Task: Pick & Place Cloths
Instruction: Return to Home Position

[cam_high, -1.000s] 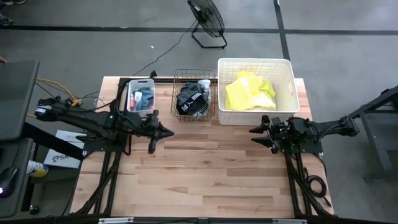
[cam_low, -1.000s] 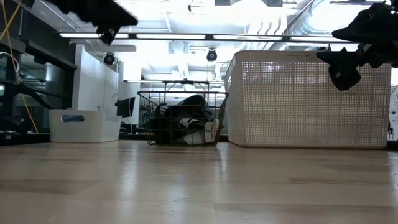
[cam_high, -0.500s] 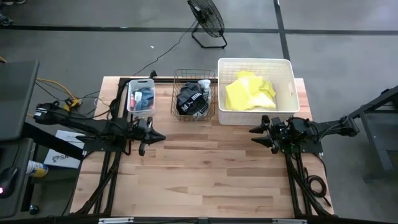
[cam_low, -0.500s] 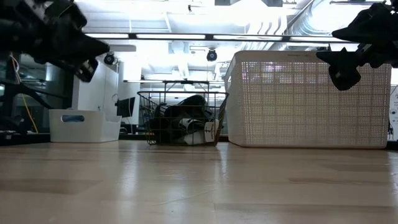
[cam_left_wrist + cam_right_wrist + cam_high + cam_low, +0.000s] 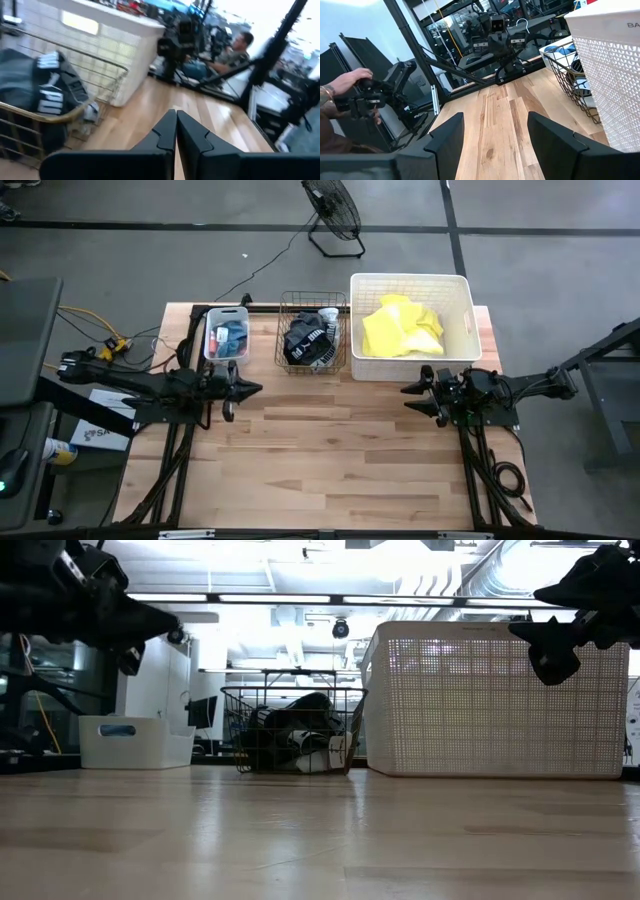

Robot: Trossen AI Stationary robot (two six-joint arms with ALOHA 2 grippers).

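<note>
Cloth in neon yellow (image 5: 400, 330) lies heaped in the big white tub (image 5: 460, 290) at the right end of the worktop's (image 5: 330, 460) far edge. To its left stands the wire basket (image 5: 285, 315), which holds a black cloth with white print (image 5: 308, 342). The left wrist view shows this cloth pressed against the basket's bars. Left again, the small white bin (image 5: 210, 330) holds small cloths (image 5: 230, 337) in blue-grey and pink-red.

The left pincer (image 5: 240, 387) hangs above the worktop just in front of the small bin, pointing toward the middle. Its two fingers (image 5: 165, 135) are pressed together with nothing between them. The right pincer (image 5: 425, 392) hangs in front of the big tub's near side, pointing across at the other arm. Its fingers (image 5: 447, 137) stand wide apart and hold nothing. In the low view both pincers are well above the wood.

A person's hand (image 5: 350, 82) on some equipment shows beyond the worktop in the right wrist view.
</note>
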